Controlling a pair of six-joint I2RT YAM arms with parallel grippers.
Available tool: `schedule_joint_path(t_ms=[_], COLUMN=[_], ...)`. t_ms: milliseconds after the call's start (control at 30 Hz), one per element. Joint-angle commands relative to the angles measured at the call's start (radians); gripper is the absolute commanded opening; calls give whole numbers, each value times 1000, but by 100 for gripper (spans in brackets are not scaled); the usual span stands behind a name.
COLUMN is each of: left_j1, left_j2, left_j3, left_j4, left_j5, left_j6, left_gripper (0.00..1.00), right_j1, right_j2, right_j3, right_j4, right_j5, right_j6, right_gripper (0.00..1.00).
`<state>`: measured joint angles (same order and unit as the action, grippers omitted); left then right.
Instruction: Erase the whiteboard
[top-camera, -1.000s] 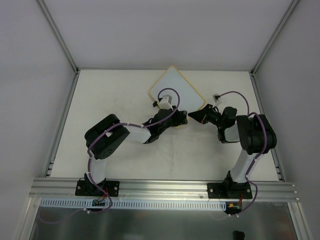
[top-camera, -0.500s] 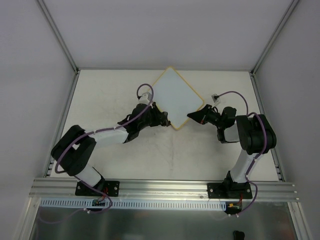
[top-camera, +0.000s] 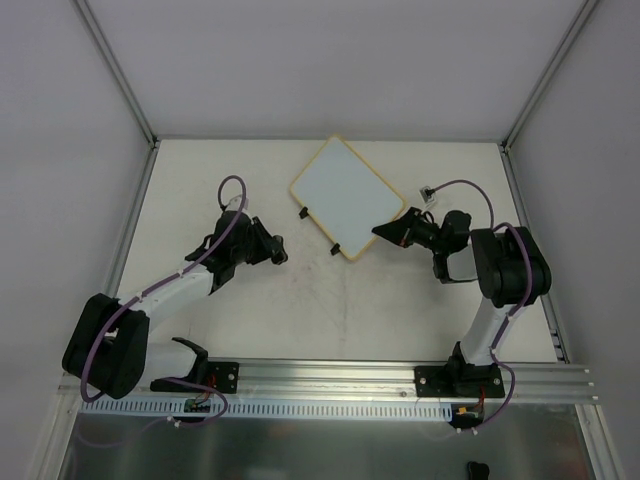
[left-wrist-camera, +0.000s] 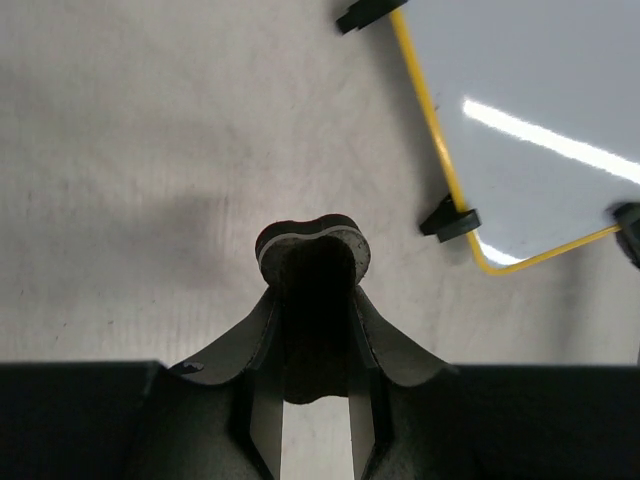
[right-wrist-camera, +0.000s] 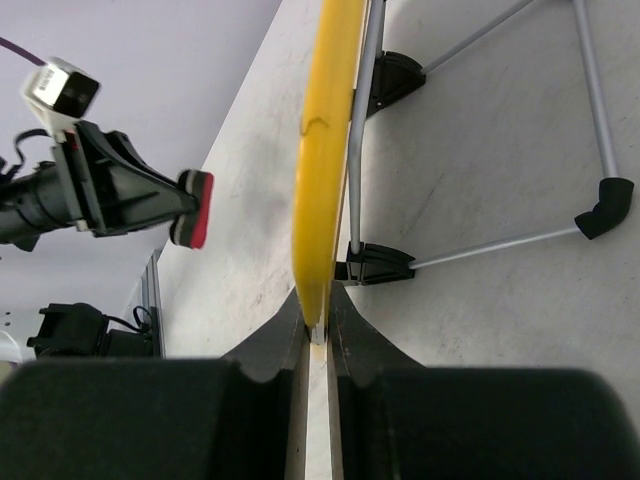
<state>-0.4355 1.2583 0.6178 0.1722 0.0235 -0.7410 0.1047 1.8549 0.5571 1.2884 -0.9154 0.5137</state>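
The whiteboard (top-camera: 348, 197) lies tilted at the back middle of the table, white with a yellow rim and two black feet (top-camera: 336, 248) on its near-left edge. My right gripper (top-camera: 386, 231) is shut on its near-right edge. The right wrist view shows the jaws (right-wrist-camera: 318, 325) clamped on the yellow rim (right-wrist-camera: 325, 150). My left gripper (top-camera: 277, 249) is left of the board, apart from it, shut on a small eraser (left-wrist-camera: 312, 250). The eraser's red face shows in the right wrist view (right-wrist-camera: 197, 210). The board's corner shows in the left wrist view (left-wrist-camera: 540, 110).
A thin wire stand (right-wrist-camera: 500, 240) with black end caps sits under the board. A small white camera (top-camera: 432, 192) on a purple cable is mounted on the right arm. Metal rails (top-camera: 128, 240) edge the table on both sides, and walls stand behind it.
My left arm swung left off the board with the eraser and now sits over the table beside it. The board turned and shifted slightly left. The right gripper kept its hold.
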Motion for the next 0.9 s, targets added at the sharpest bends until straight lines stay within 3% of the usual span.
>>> schedule_joint_path(t_ms=[0,167,567,867], left_j1=[17,26,104,153], left_j2=[0,-10,3,142], left_j3=[-45,-78,-107,-56], left_j4=[-57,-57,-80,-86], left_j5=[62,55,84,151], left_j6=[-20,-11,25,71], left_gripper=[0,0,1,29], right_j1=[29,32,35,35], right_j2=[0,49,30,30], right_j3=[43,90,50,47], right_j4=[236,236,236,238], right_j5=[-118,-160,-140,-135], right_j6=[32,91,59,54], right_gripper=[0,0,0,0])
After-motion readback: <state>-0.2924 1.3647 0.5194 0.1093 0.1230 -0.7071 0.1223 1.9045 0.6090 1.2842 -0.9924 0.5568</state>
